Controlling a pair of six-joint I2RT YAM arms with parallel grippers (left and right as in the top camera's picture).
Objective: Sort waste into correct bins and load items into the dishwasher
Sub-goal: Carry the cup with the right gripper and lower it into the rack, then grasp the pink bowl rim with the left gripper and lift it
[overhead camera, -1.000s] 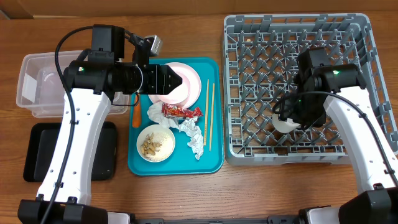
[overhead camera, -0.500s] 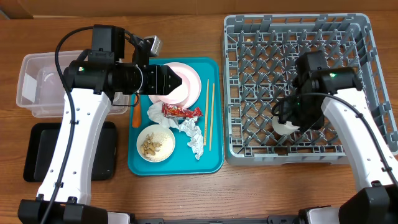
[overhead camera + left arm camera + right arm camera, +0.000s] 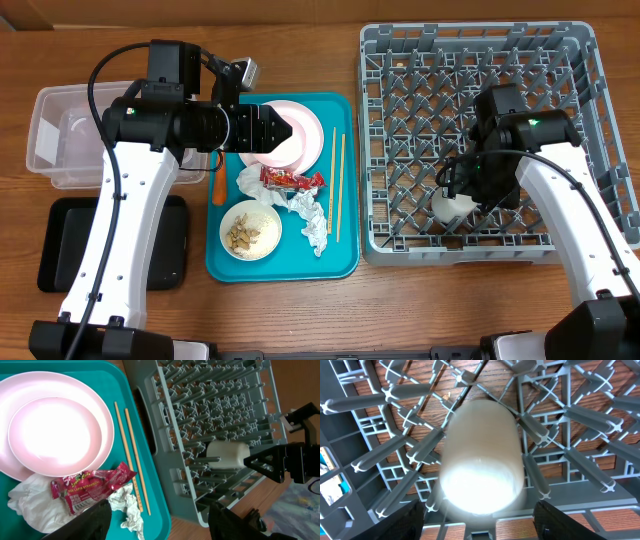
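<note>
My left gripper [image 3: 280,133] is open and empty, hovering over the pink-white plate [image 3: 308,128] on the teal tray. In the left wrist view a white bowl [image 3: 55,430] sits on the plate [image 3: 102,405]. The red wrapper [image 3: 290,179] and the tissues [image 3: 315,225] lie below it, with the chopsticks [image 3: 338,185] to the right and the carrot [image 3: 216,186] to the left. A second bowl [image 3: 250,230] holds nut scraps. My right gripper [image 3: 470,188] is open above the white cup [image 3: 447,205], which lies among the pegs of the grey rack [image 3: 480,60]. Its fingers [image 3: 480,527] stand clear of the cup [image 3: 480,455].
The teal tray [image 3: 340,260] sits mid-table. The clear tub [image 3: 50,140] is at the far left, partly under my left arm. The black tray [image 3: 60,250] lies in front of it. The rack's upright pegs surround the cup on all sides.
The cup is still under my right gripper, among the pegs. My left arm has not moved.
</note>
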